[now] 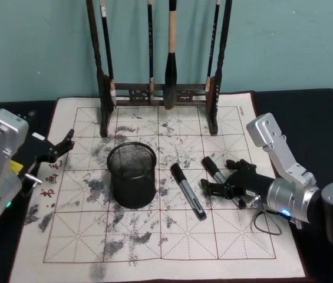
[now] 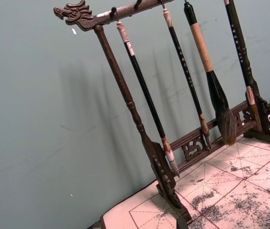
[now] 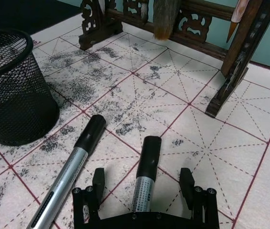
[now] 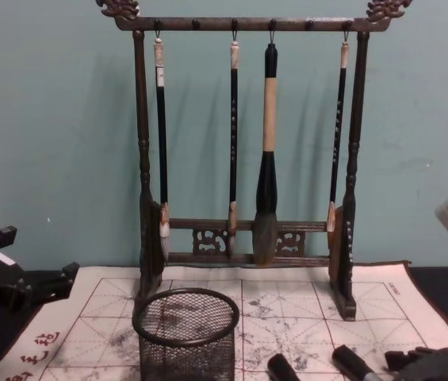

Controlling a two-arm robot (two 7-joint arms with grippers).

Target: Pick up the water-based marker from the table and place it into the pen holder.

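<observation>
- The right gripper (image 3: 143, 183) is spread wide, one finger on each side of the water-based marker (image 3: 146, 157). A gap shows between each pad and the barrel, so it grips nothing.
- That marker lies flat on the gridded cloth (image 1: 154, 259), to the right of the pen holder (image 1: 132, 175) and well apart from it, black cap pointing toward the brush rack (image 1: 160, 88).
- A second marker (image 1: 187, 191) lies on the cloth between the holder and the straddled marker, beside the gripper's left finger.
- The right arm reaches in low from the cloth's right edge, its gripper (image 1: 220, 177) angled down and toward the holder.
- The left gripper (image 1: 60, 147) hangs at the cloth's left border, fingers apart and empty.
- The chest view catches both marker caps in front of the rack (image 4: 243, 159) and the holder (image 4: 185, 333) standing upright. The left wrist view looks mostly at the rack and its hanging brushes.
</observation>
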